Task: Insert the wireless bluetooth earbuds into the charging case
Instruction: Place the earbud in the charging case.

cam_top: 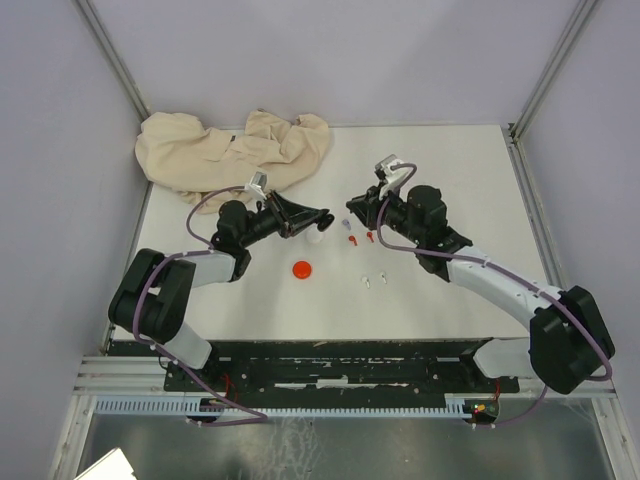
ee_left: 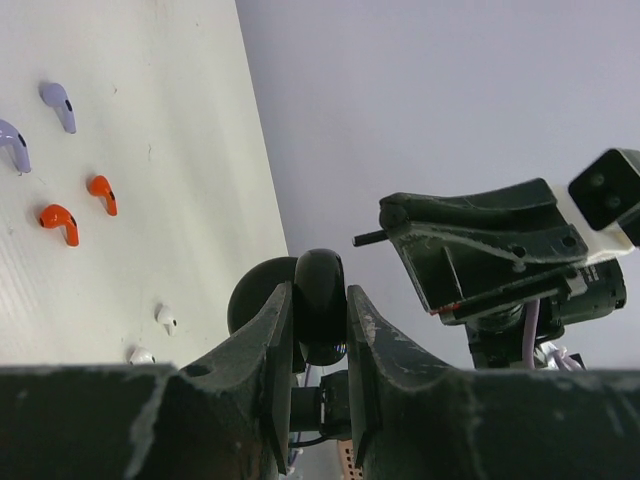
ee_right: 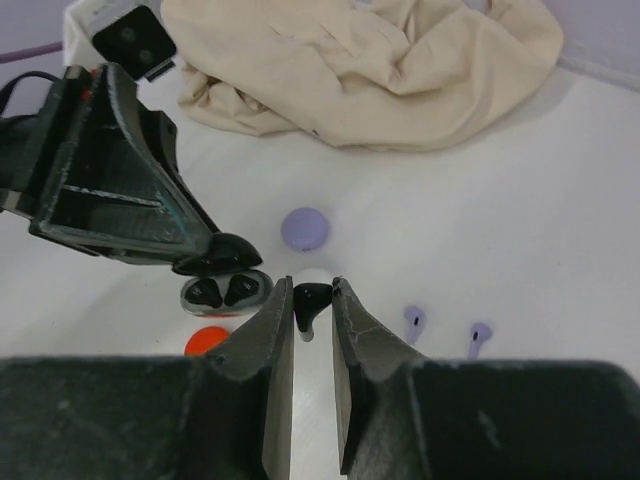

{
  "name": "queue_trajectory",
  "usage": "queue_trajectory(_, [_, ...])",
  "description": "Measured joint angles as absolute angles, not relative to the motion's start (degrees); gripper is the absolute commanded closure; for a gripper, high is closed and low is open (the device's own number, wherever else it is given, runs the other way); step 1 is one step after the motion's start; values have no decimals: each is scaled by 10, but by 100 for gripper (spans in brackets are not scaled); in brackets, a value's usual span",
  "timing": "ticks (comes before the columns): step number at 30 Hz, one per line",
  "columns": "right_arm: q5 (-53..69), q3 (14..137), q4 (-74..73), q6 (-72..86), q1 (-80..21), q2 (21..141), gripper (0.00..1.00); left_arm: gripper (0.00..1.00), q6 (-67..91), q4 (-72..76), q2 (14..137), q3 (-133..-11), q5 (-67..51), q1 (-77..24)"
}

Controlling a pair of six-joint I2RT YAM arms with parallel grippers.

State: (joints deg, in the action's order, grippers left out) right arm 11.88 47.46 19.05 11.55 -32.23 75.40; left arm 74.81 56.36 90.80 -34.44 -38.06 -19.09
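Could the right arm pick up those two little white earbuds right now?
Probably not as it stands: the right gripper is shut on a black earbud, so its jaws are full. Otherwise the way looks free. The white earbuds lie in the open close to that arm, with nothing over them.

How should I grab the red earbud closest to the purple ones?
Probably come straight down on the red earbud, pinching its rounded head across the sides: it lies flat on the table with the thin stem trailing, and the head gives more to hold.
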Motion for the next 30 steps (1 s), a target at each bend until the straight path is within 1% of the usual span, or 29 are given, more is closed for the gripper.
queue_trajectory(5, [120,443,288,67,-361,761,98,97,757,564,908,-344,-375,-199])
queue_trajectory(13, [123,424,377,7,-394,784,99,97,779,581,916,-343,-370,-201])
queue_trajectory(30, [124,415,402,-34,-405,810,99,97,792,606,920,-343,-369,-201])
